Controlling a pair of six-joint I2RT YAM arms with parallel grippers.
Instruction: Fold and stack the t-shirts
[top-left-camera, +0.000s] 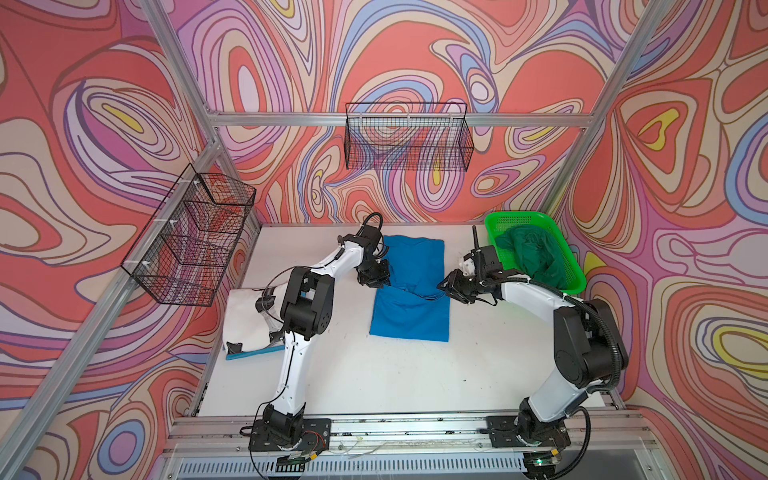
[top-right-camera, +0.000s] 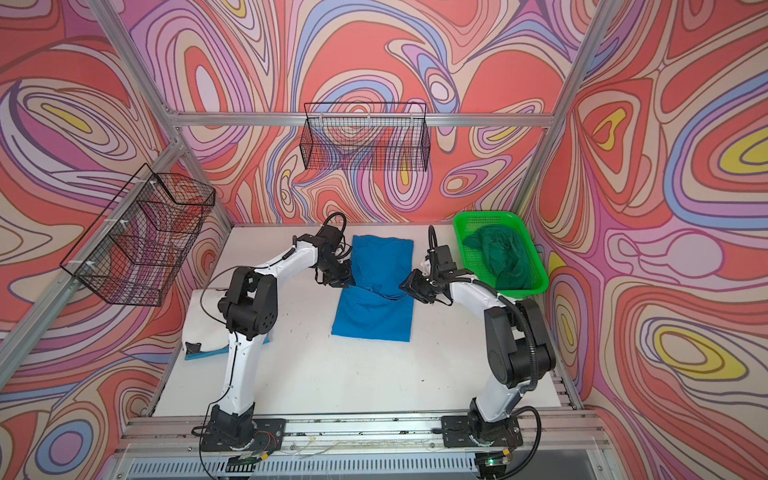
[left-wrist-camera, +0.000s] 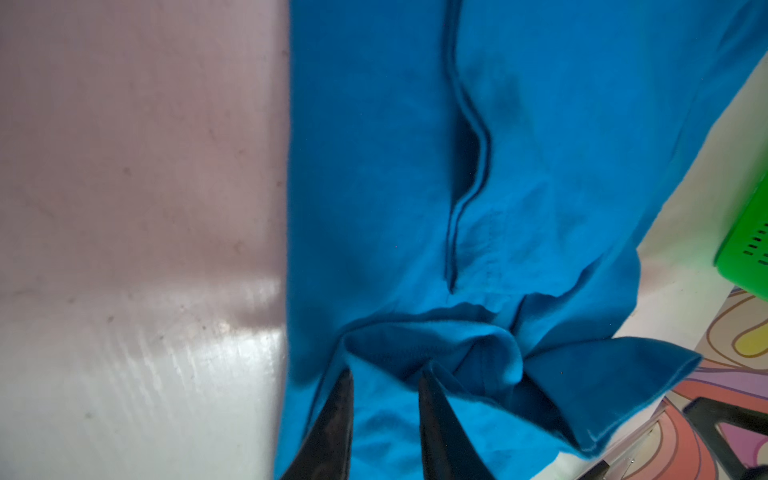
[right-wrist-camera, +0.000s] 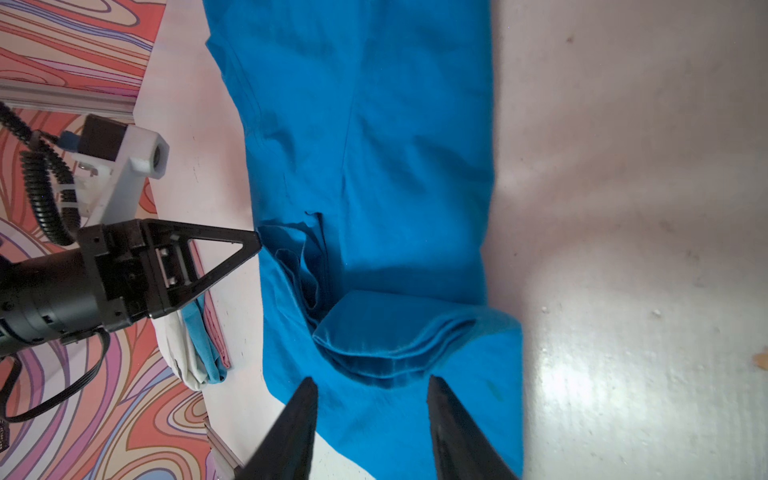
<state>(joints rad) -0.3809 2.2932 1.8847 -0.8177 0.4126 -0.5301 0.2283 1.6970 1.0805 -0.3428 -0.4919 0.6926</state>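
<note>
A bright blue t-shirt (top-left-camera: 411, 311) (top-right-camera: 374, 316) lies in a long folded strip on the middle of the white table. My left gripper (top-left-camera: 376, 280) (left-wrist-camera: 386, 372) is at its left edge, about halfway along. The jaws stand a little apart with bunched blue cloth (left-wrist-camera: 436, 345) between and just past the tips. My right gripper (top-left-camera: 442, 284) (right-wrist-camera: 370, 378) is open over the opposite edge, facing a folded sleeve (right-wrist-camera: 395, 332). A dark green t-shirt (top-left-camera: 528, 253) lies crumpled in the basket. A folded white t-shirt (top-left-camera: 245, 316) rests on a lighter blue one (top-left-camera: 253, 353) at the left.
The green plastic basket (top-left-camera: 523, 215) (top-right-camera: 486, 216) stands at the table's back right corner, close behind the right arm. Black wire baskets hang on the back wall (top-left-camera: 409, 141) and the left wall (top-left-camera: 191, 245). Bare white tabletop (top-left-camera: 374, 374) lies in front of the blue shirt.
</note>
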